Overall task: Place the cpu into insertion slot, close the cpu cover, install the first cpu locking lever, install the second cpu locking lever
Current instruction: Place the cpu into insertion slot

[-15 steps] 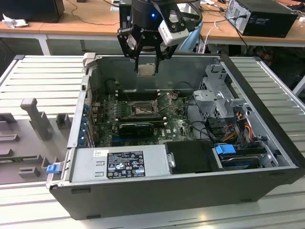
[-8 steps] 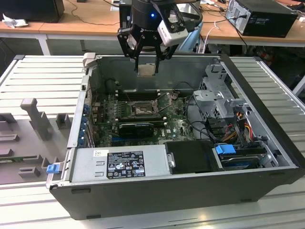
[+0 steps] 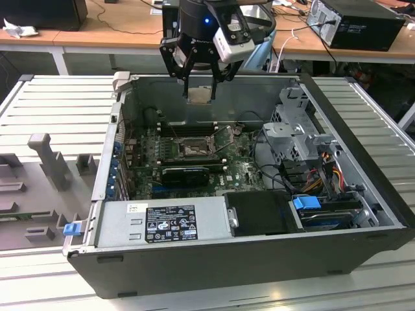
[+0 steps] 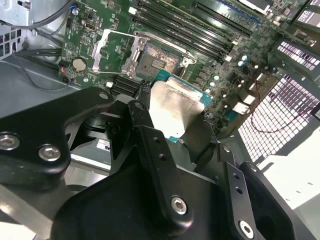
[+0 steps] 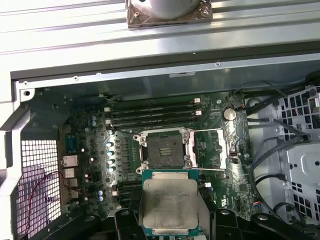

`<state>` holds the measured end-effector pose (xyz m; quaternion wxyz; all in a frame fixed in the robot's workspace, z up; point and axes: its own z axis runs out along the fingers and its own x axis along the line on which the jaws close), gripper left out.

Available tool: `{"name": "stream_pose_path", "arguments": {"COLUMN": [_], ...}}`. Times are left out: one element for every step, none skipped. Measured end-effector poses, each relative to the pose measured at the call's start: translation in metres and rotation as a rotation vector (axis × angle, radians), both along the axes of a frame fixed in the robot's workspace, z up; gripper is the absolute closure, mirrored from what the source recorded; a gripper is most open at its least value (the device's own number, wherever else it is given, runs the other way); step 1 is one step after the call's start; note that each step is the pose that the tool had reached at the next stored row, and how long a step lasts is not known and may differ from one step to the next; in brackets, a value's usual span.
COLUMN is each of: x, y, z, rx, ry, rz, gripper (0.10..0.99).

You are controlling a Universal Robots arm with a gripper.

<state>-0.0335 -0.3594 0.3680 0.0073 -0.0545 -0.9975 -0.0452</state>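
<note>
The end effector (image 3: 200, 85) hangs over the open computer case (image 3: 259, 259) on the ribbed metal counter (image 3: 52, 103), its fingers (image 3: 187, 70) clamped against opposite edges of the cpu (image 3: 200, 95), which it holds flat in the air, clear of the motherboard (image 3: 240, 172). In the exterior view the insertion slot (image 3: 193, 149) lies at 6 o'clock from the held chip, well below it, its pin field bare. In the first wrist view the cpu cover (image 5: 223, 149) stands swung open just beside the socket. In the exterior view, a long black card (image 3: 185, 173) sits at 6 o'clock from the socket.
</note>
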Motion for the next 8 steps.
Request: {"name": "stream_pose_path", "arguments": {"x": [0.0000, 0.0000, 0.0000, 0.0000, 0.0000, 0.0000, 0.0000, 0.0000], "y": [0.0000, 0.0000, 0.0000, 0.0000, 0.0000, 0.0000, 0.0000, 0.0000], "z": [0.0000, 0.0000, 0.0000, -0.0001, -0.0001, -0.0001, -0.0001, -0.0001], "rx": [0.000, 0.000, 0.000, 0.000, 0.000, 0.000, 0.000, 0.000], "ry": [0.0000, 0.0001, 0.0000, 0.0000, 0.0000, 0.0001, 0.0000, 0.0000], "rz": [-0.003, -0.004, -0.006, -0.008, -0.010, -0.012, -0.014, -0.016], "gripper": [0.561, 0.561, 0.561, 0.561, 0.561, 0.561, 0.561, 0.561]}}
